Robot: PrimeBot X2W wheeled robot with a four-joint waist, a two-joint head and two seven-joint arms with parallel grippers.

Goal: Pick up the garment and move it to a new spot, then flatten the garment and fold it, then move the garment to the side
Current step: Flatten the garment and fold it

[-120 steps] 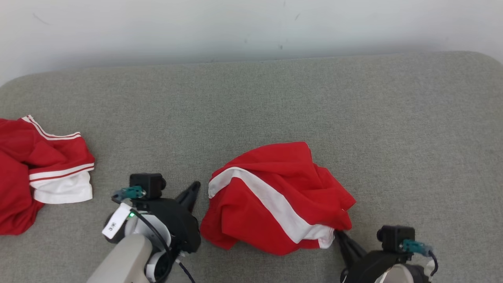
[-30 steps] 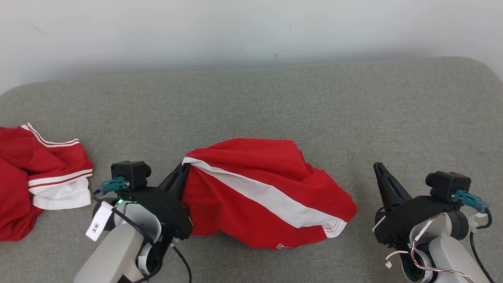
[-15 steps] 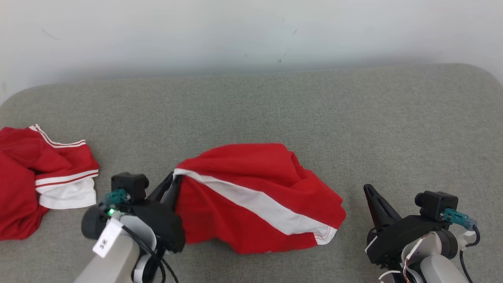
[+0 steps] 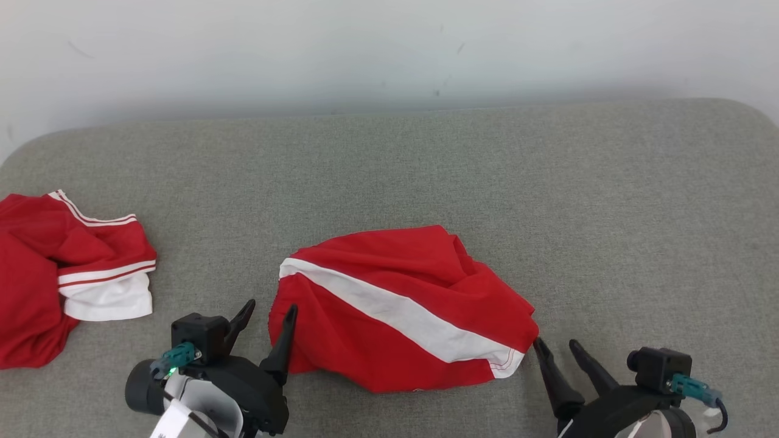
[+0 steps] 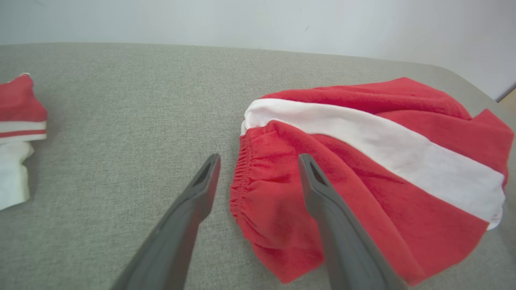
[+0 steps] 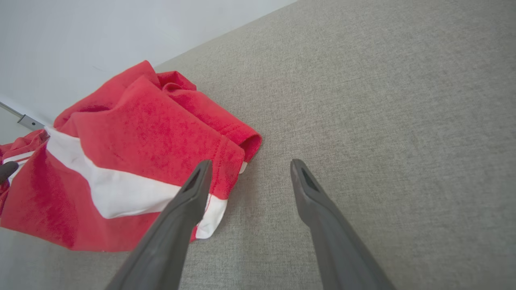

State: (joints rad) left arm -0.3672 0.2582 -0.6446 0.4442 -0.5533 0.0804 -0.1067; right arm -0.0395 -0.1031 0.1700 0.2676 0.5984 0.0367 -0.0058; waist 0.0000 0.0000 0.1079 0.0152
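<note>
Flanking the crumpled red garment [image 4: 401, 307], left gripper [image 4: 271, 305] and right gripper [image 4: 555, 342] both stand splayed at its side edges; bare grey cushion [image 4: 548, 182] stretches beyond toward the wall [image 4: 389, 48].

Red shorts [image 4: 405, 313], crumpled in loose rumpled heap, unfolded, lying on grey padded surface [image 4: 548, 182], centre, toward near edge. Broad white stripe [image 4: 389, 307] crosses top diagonally. Gathered elastic waistband [image 5: 241, 177] at left end; white hem corner [image 4: 508, 365] at right.
</note>
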